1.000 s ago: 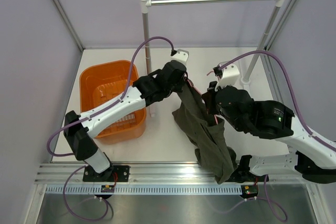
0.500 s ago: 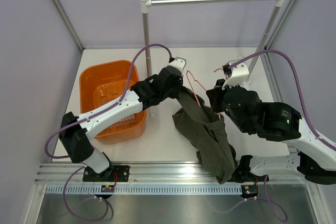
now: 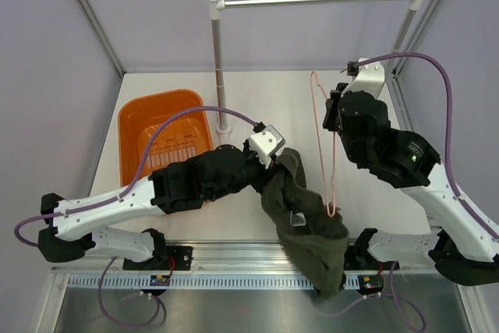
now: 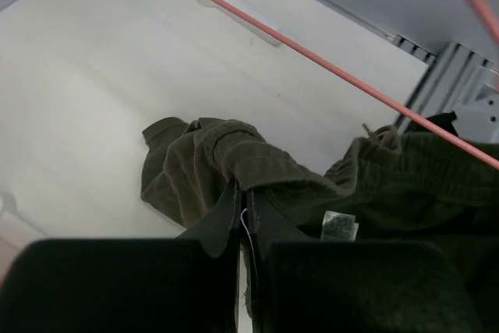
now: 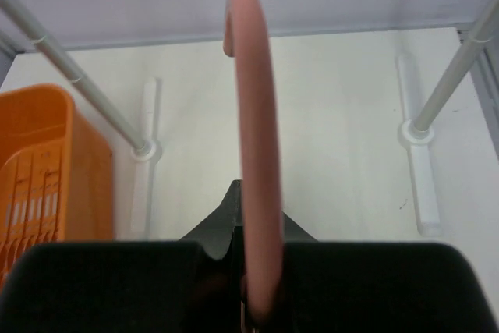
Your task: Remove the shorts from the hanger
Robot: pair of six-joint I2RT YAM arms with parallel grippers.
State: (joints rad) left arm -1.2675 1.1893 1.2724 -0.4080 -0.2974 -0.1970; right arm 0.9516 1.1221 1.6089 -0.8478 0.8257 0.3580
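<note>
Pinches a fold of the shorts (image 3: 308, 228) in the left end effector (image 4: 245, 210), fingers closed down onto the cloth with no gap showing. Clamps the hanger (image 3: 322, 134) in the right end effector (image 5: 253, 232), shut around the wire just under the hook. Holds the hanger raised and roughly upright, hook toward the back, lower corner down at the waistband. Leaves the shorts bunched and draped from the left grip, bulk trailing over the near edge of the surface (image 3: 265, 95), pale tag (image 4: 339, 225) showing beside the waistband. Shows, in the left wrist view, the pink wire crossing just over the elastic waistband; cannot tell whether touching, threaded through or merely in front.

Looks like the pulling-apart step, close to finished: most of the garment off the wire, one corner perhaps caught. Calls next for drawing the two grips farther apart, hanger up and back, shorts toward the near left. Calls also for watching that corner for a snag and for firm pressure on both holds.
</note>
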